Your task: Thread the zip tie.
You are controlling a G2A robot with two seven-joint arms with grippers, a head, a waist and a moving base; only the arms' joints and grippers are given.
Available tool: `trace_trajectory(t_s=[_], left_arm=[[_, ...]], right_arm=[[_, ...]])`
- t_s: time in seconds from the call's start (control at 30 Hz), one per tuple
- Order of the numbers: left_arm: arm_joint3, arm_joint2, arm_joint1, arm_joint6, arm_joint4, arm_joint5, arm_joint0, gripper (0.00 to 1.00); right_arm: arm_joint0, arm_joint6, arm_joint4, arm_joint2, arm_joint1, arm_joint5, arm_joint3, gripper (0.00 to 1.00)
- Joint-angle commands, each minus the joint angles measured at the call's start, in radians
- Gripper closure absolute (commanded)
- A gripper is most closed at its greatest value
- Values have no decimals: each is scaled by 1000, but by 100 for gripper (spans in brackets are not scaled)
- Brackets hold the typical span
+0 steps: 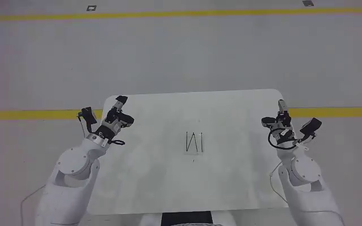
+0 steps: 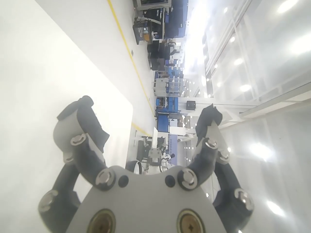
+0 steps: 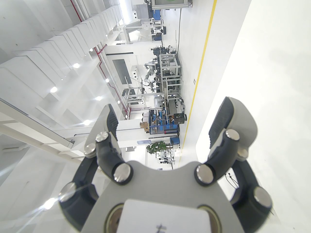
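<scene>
Thin black zip ties (image 1: 194, 142) lie side by side near the middle of the white table (image 1: 226, 110) in the top view. My left gripper (image 1: 119, 105) is raised at the table's left edge, far from the ties. It stands open (image 2: 148, 111) with nothing between its fingers. My right gripper (image 1: 281, 107) is raised at the table's right edge, equally far from the ties. It too is open (image 3: 170, 120) and holds nothing. Both point away from the table toward the room.
The table has rounded corners and a bare white top around the ties. A yellow floor line (image 1: 45, 114) runs behind the table at both sides. Racks and machines (image 2: 155, 5) stand far off in the room.
</scene>
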Motion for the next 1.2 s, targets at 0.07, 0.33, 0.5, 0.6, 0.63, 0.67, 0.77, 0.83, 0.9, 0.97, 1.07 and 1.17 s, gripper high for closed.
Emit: trace_trajectory(t_s=[0.07,0.33,0.5,0.6,0.63,0.67,0.77,0.83,0.9,0.97,1.07,1.17], left_arm=[[-17,13,1,-27,19,-3,-8,0],[2,136,11,-266,117,70,-154,0],[-3,196,26,-461,209,193,-180,0],[-3,196,26,-461,209,193,-180,0],[-3,196,26,-461,209,193,-180,0],[-3,196,26,-461,209,193,-180,0],[-3,196,26,-461,209,193,-180,0],[-3,196,26,-461,209,193,-180,0],[-20,225,28,-491,246,189,-189,0],[-11,274,29,-529,290,202,-229,0],[26,345,26,-553,333,202,-285,0],[81,420,21,-601,360,202,-335,0]], right_arm=[[0,0,0,0,0,0,0,0],[0,0,0,0,0,0,0,0],[0,0,0,0,0,0,0,0],[0,0,0,0,0,0,0,0],[0,0,0,0,0,0,0,0],[0,0,0,0,0,0,0,0],[0,0,0,0,0,0,0,0],[0,0,0,0,0,0,0,0],[0,0,0,0,0,0,0,0],[0,0,0,0,0,0,0,0],[0,0,0,0,0,0,0,0],[0,0,0,0,0,0,0,0]])
